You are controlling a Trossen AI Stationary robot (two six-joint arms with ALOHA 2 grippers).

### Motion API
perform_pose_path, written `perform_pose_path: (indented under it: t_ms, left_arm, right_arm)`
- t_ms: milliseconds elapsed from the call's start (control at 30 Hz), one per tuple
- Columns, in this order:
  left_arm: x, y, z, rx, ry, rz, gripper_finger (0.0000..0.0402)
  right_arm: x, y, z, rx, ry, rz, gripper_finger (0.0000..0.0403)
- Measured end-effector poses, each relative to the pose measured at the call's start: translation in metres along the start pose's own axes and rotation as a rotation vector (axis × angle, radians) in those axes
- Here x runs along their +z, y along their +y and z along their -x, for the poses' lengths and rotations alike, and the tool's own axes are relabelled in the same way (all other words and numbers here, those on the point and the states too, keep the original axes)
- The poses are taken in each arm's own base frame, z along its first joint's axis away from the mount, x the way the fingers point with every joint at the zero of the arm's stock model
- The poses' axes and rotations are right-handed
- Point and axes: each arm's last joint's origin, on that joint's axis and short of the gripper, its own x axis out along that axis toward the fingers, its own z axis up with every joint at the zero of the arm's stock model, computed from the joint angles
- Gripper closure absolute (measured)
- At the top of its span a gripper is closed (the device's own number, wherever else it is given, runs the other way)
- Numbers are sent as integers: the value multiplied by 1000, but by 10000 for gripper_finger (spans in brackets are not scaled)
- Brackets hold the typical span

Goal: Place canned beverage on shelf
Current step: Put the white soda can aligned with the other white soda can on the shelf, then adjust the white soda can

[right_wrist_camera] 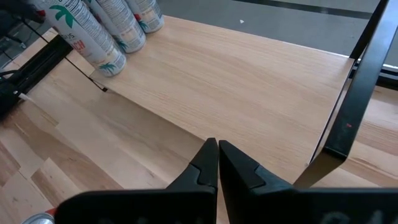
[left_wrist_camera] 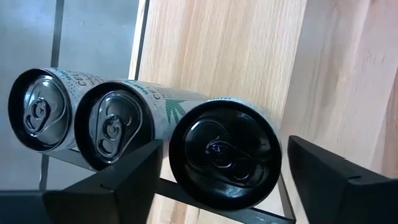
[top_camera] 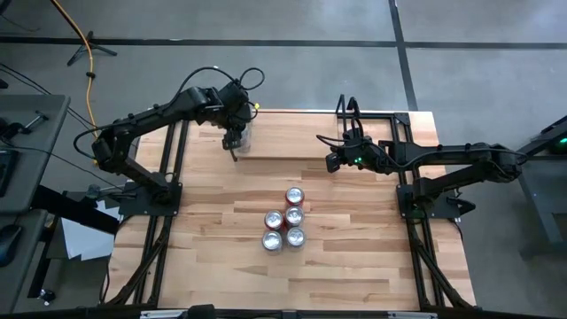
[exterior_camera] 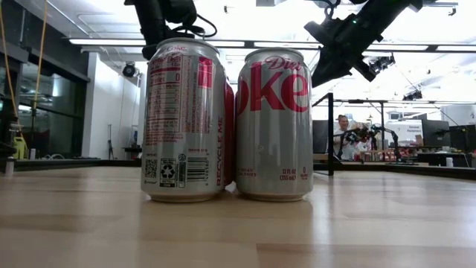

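The shelf is a pale plank with black rod uprights at the table's far side. Three slim cans stand on its left end and also show in the right wrist view. My left gripper hangs over them, open, pointing down. Its fingers stand on either side of the black-topped can without touching it. My right gripper is shut and empty, over the shelf's right part. Several Diet Coke cans stand upright mid-table.
The shelf's black uprights rise at its right end, close to my right gripper. The plank's middle is bare. In the low view the Diet Coke cans fill the foreground. A person sits far behind the table.
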Motion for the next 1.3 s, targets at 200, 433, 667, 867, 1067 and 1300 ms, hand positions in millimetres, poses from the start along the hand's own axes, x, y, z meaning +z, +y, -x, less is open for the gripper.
perform_pose_path:
  t_ms: [200,433,667,867,1067,1300]
  left_arm:
    - [-3,1,10,16,-30,-16,57]
    - [-14,-1,43,21,-142,-16,40]
    - [-20,1,73,62,-310,80,41]
    - [-22,3,90,98,-424,167,41]
    - [-12,23,94,338,-509,380,41]
    - [2,83,51,491,-399,545,70]
  right_arm:
    - [0,0,0,0,0,0,402]
    - [0,0,0,-1,0,0,402]
    - [0,0,0,-1,0,-1,402]
    - [1,0,0,5,-7,-5,402]
    - [7,6,0,54,-62,-14,402]
    - [8,7,0,67,-80,5,402]
